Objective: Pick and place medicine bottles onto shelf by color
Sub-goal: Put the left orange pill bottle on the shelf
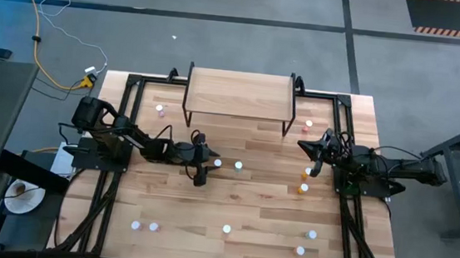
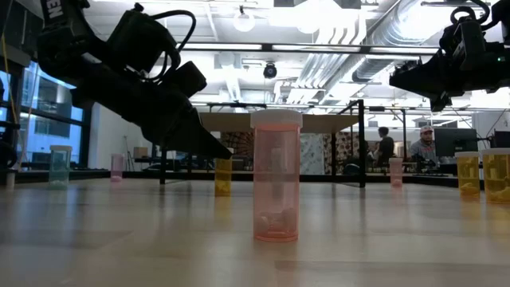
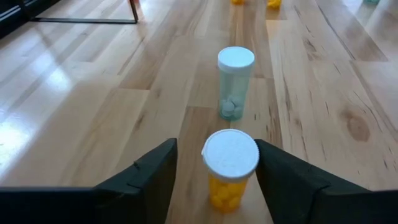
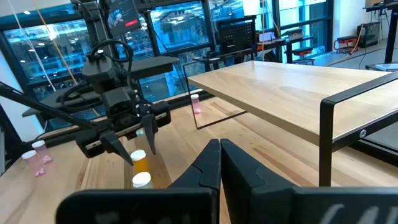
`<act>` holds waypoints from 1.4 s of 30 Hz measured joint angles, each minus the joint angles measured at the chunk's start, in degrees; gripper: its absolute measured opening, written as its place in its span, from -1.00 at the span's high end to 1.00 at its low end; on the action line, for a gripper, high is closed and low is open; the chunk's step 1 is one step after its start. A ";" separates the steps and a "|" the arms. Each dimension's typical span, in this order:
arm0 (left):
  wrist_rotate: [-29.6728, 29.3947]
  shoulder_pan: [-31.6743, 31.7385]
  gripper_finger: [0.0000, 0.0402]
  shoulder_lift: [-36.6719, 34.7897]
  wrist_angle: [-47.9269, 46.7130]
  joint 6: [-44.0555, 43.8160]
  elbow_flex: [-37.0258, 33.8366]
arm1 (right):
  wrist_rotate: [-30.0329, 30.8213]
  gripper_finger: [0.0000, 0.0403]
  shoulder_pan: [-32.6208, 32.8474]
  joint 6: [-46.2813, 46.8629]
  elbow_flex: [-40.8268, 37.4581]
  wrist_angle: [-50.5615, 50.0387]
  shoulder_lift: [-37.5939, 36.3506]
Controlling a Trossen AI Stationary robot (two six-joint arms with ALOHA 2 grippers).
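progress: we see the shelf [image 1: 239, 92] bare, bottles all on the desk [image 1: 247, 214] | left gripper [image 3: 214, 177] spread around an orange bottle [image 3: 229, 169] mid-desk (not yet pinched) | right gripper [image 4: 220, 163] pressed together, waiting

left gripper [image 3: 230, 180]: fingers apart, low | right gripper [image 4: 219, 163]: closed, raised

Desk [image 1: 249, 197]: light wooden planks, on a black frame.
Floor [image 1: 222, 28]: grey, crossed by dark lines.
Cable [image 1: 35, 20]: yellow, running across the floor beyond the desk's left corner.
Striped marking [image 1: 454, 32]: orange and black, at the floor's far right edge.
People [image 2: 422, 147]: seated in the room behind the desk.
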 joint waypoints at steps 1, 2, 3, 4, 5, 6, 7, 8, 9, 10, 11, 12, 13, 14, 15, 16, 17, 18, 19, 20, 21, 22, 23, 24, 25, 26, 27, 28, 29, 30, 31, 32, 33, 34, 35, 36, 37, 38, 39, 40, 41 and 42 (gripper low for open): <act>0.00 0.00 0.07 0.00 -0.02 0.00 0.00 | 0.02 1.00 0.01 0.00 -0.01 0.00 0.00; 0.00 0.00 0.09 0.00 -0.02 0.00 0.00 | 0.00 1.00 0.01 -0.02 -0.01 0.00 -0.01; 0.00 0.00 0.12 0.00 -0.04 0.00 0.00 | 0.01 1.00 0.01 -0.01 -0.01 0.00 0.00; 0.00 0.00 0.14 0.00 -0.05 0.00 0.00 | 0.00 1.00 0.00 -0.02 -0.01 0.00 -0.02; 0.00 0.00 0.16 0.00 -0.04 0.00 0.00 | 0.00 1.00 0.02 0.00 0.01 0.00 0.00; 0.00 0.00 0.18 0.00 -0.06 0.00 0.00 | 0.02 1.00 0.02 0.00 -0.01 0.02 -0.02; 0.00 0.00 0.20 0.00 -0.07 0.00 0.00 | 0.01 1.00 0.01 -0.01 0.00 0.00 -0.02; 0.00 0.00 0.22 0.00 -0.07 0.00 0.00 | 0.01 1.00 0.02 -0.01 -0.01 0.00 -0.02; 0.00 0.00 0.23 0.00 -0.07 0.00 0.00 | 0.01 1.00 0.01 0.00 -0.01 0.00 -0.01; 0.01 0.00 0.25 0.00 -0.07 0.02 0.00 | 0.02 1.00 0.01 0.00 -0.01 0.00 -0.01; 0.02 0.00 0.27 0.00 -0.07 0.02 0.00 | 0.01 1.00 0.01 -0.01 -0.01 0.00 -0.02; 0.02 0.00 0.29 0.00 -0.07 0.02 0.00 | 0.00 1.00 0.02 0.00 0.00 0.00 -0.01; 0.02 0.00 0.31 0.00 -0.07 0.02 0.00 | 0.02 1.00 0.00 0.00 -0.01 0.00 0.00; 0.02 0.00 0.32 0.00 -0.07 0.02 0.00 | 0.02 1.00 0.00 0.00 -0.01 0.00 0.00; 0.02 0.00 0.34 0.00 -0.07 0.02 0.00 | 0.02 1.00 0.02 0.00 0.01 0.00 0.00; 0.02 0.00 0.36 0.00 -0.07 0.02 0.00 | 0.00 1.00 0.02 0.00 0.01 0.00 -0.02; 0.02 0.00 0.37 0.00 -0.07 0.02 0.00 | 0.00 1.00 0.01 0.00 0.00 0.00 0.00; 0.02 0.00 0.38 0.00 -0.07 0.02 0.00 | 0.01 1.00 0.02 -0.01 -0.01 0.00 -0.01; 0.02 0.00 0.39 0.00 -0.07 0.02 0.00 | 0.02 1.00 0.00 -0.02 -0.01 0.00 -0.02; 0.02 0.00 0.40 0.00 -0.07 0.02 0.00 | 0.00 1.00 0.02 0.00 0.00 0.00 -0.02; 0.02 0.00 0.40 0.00 -0.07 0.02 0.00 | 0.02 1.00 0.02 0.00 0.00 0.00 -0.02; 0.04 0.00 0.41 0.00 -0.07 0.02 0.00 | 0.02 1.00 0.00 0.00 -0.01 0.00 0.00; 0.04 0.00 0.41 0.00 -0.07 0.02 0.00 | 0.02 1.00 0.02 0.00 0.00 0.00 0.00; 0.04 0.00 0.41 0.00 -0.07 0.02 0.00 | 0.01 1.00 0.01 0.00 -0.01 0.01 0.00; 0.04 0.00 0.41 0.00 -0.07 0.01 0.00 | 0.00 1.00 0.02 0.00 -0.01 0.00 0.00; 0.04 0.00 0.41 0.00 -0.07 -0.01 0.00 | 0.02 1.00 0.02 -0.02 -0.01 0.00 0.00; 0.04 0.00 0.41 0.00 -0.07 -0.02 0.00 | 0.00 1.00 0.02 -0.02 0.01 0.00 0.00; 0.04 0.00 0.41 0.00 -0.06 0.00 0.00 | 0.00 1.00 0.02 0.00 0.01 0.01 0.00; 0.04 0.00 0.41 0.00 -0.04 0.00 0.00 | 0.02 1.00 0.01 0.00 0.00 0.00 -0.02; 0.04 0.00 0.41 0.00 0.03 0.00 0.00 | 0.02 1.00 0.02 0.00 -0.01 0.00 -0.01; 0.04 0.00 0.41 0.00 0.19 0.00 0.00 | 0.01 1.00 0.02 0.00 0.00 0.00 -0.02; 0.04 0.00 0.41 0.00 0.35 0.02 0.00 | 0.01 1.00 0.02 0.00 -0.01 0.00 -0.02; 0.04 0.00 0.41 0.00 0.43 0.00 0.02 | 0.00 1.00 0.02 0.00 0.00 0.01 -0.02; 0.04 0.00 0.41 0.00 0.42 -0.02 0.02 | 0.02 1.00 0.02 0.00 -0.01 0.01 -0.01; 0.04 0.00 0.41 0.00 0.44 -0.06 0.02 | 0.00 1.00 0.02 0.00 -0.01 0.00 -0.01; 0.04 0.00 0.41 0.00 0.43 -0.07 0.02 | 0.02 1.00 0.02 -0.02 -0.01 0.02 -0.02; 0.04 -0.01 0.41 0.00 0.44 -0.07 0.02 | 0.00 1.00 0.00 0.00 -0.01 0.00 -0.02; 0.04 -0.01 0.41 0.00 0.44 -0.11 0.02 | 0.02 1.00 0.02 0.00 -0.01 0.02 0.00; 0.04 0.00 0.41 0.00 0.44 -0.15 0.02 | 0.01 1.00 0.02 0.00 -0.01 0.02 -0.02; 0.05 -0.01 0.41 -0.09 0.40 -0.16 0.02 | 0.02 1.00 0.01 0.00 0.01 0.00 -0.01; 0.09 -0.02 0.41 -0.41 0.29 -0.26 0.02 | 0.02 1.00 0.02 -0.02 0.00 0.00 0.00; 0.09 -0.02 0.41 -0.66 0.44 -0.46 0.09 | 0.02 1.00 0.02 -0.02 -0.01 0.00 0.00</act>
